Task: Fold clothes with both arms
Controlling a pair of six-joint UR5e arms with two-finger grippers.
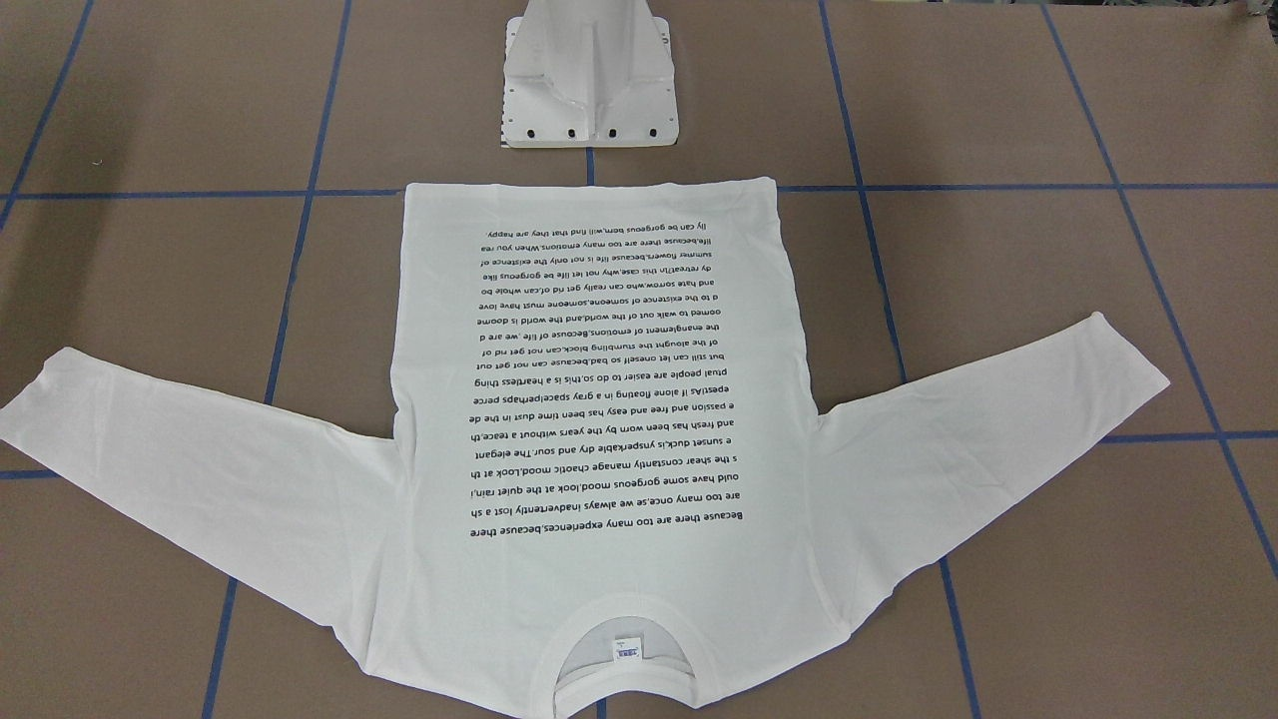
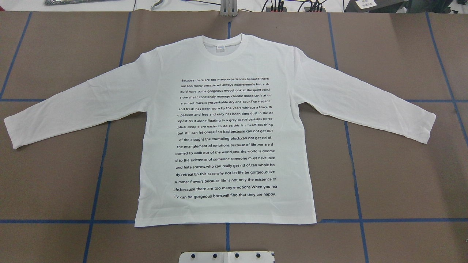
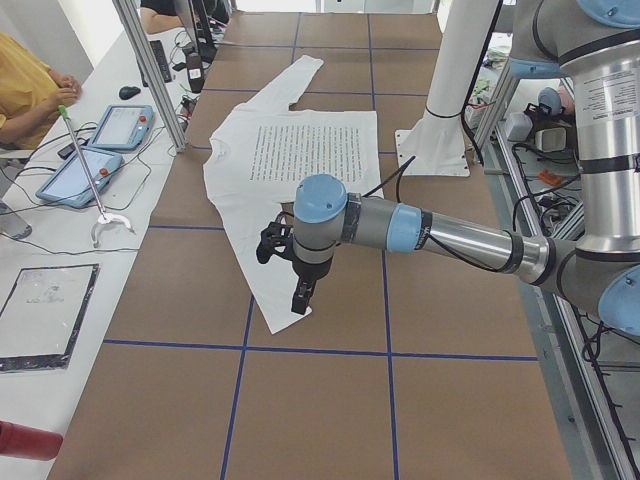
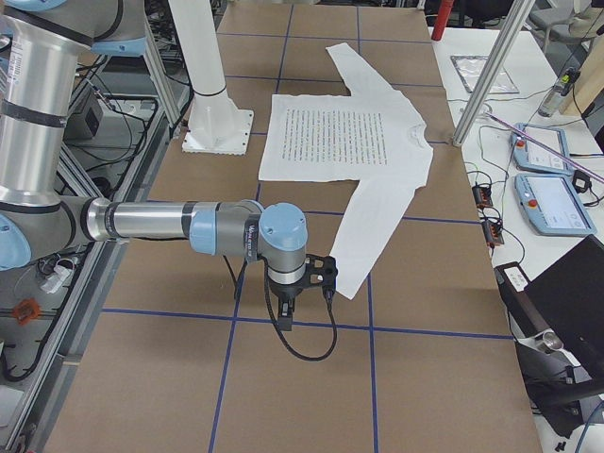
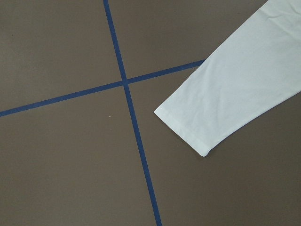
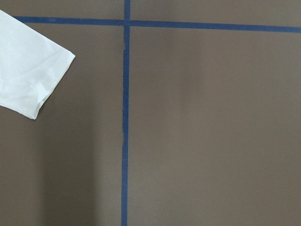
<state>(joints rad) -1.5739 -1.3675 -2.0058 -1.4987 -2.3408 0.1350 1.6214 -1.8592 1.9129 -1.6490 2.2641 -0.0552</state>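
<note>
Overhead exterior view: the white long-sleeved T-shirt (image 2: 226, 62) is being shown spread flat, no fold yet made, while the left gripper (image 3: 299, 297) and right gripper (image 4: 288, 314) are being held near its cuffs, their opening impossible to tell.

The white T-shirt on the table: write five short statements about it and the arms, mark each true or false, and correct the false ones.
1. The T-shirt lies flat with its printed text facing up. True.
2. Its sleeves are folded across the body. False: the left sleeve and right sleeve are spread out sideways.
3. The neck label is visible. True.
4. The left gripper grips a cuff. False: the cuff lies flat on the table with nothing gripping it.
5. The hem lies nearest the white base block. True.
</note>
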